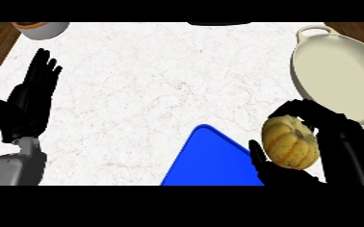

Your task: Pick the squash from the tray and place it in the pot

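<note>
Two hands show in the head view, and only the right one is at work. The right hand [340, 142] is curled round the squash [288, 143], fingers arched over its top and thumb under its lower left side. The squash therefore sits in the hand, off the right edge of the blue tray [210, 161] rather than on it. Just beyond it, toward the far right of the white counter [156, 86], lies the cream pot [331, 77], its near rim close to the fingertips. How high the squash hangs above the counter cannot be read from this steep angle. The left hand [32, 96] rests open at the left edge, fingers up, holding nothing. A small bowl [41, 29] stands at the far left corner, well apart.

The squash is round, ribbed and pale yellow with orange speckles. It is likely stiff, fairly heavy for its size and not fragile, though a smooth rind could slip. A hold across its widest part, fingers lying in the ribs, seems soundest. The task looks about midway: the carry over the pot's rim and the release are left.
</note>
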